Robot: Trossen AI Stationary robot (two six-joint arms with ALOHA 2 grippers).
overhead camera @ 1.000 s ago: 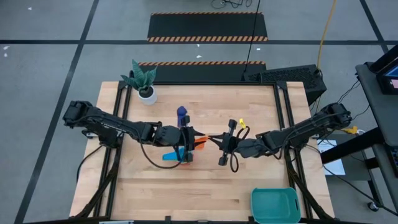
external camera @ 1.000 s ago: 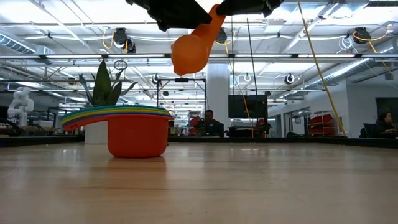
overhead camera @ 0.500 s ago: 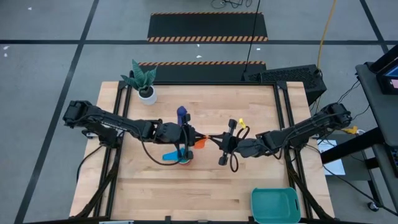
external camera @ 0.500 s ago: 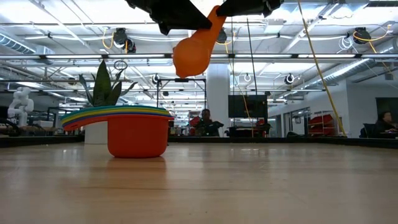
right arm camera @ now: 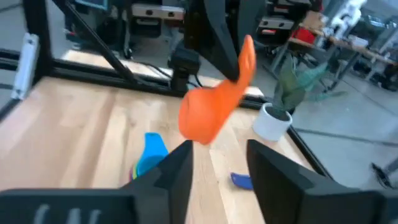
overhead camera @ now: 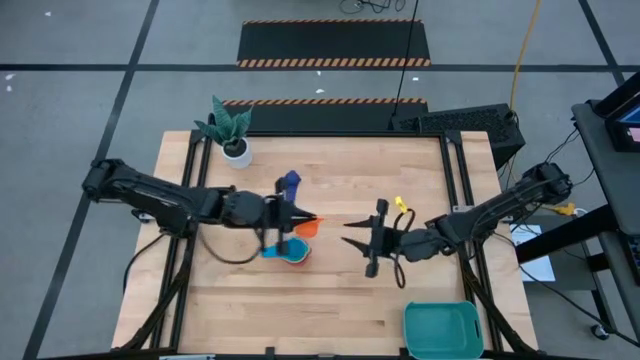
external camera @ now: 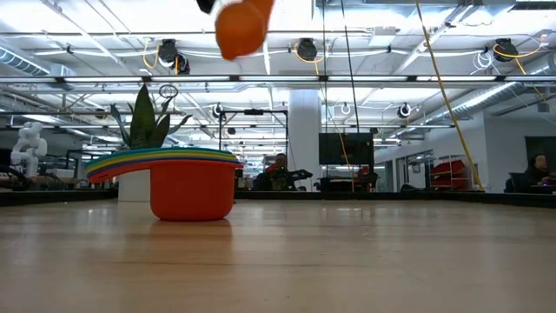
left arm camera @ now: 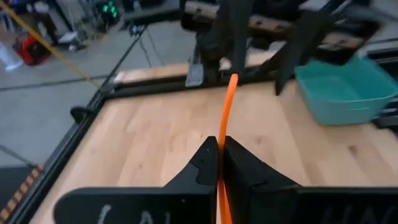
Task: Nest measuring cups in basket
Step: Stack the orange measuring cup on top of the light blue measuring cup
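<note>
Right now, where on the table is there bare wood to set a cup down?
Bare wood: the near-left corner below the cup stack, and the far-right stretch behind the right hand. Also between the stack and the teal basket. Crowded: the middle, where the left hand holds the orange cup above the stack.

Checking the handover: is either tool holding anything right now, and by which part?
The left tool pinches the orange plastic measuring cup by its flat handle, held in the air. The right tool is open and holds nothing.
</note>
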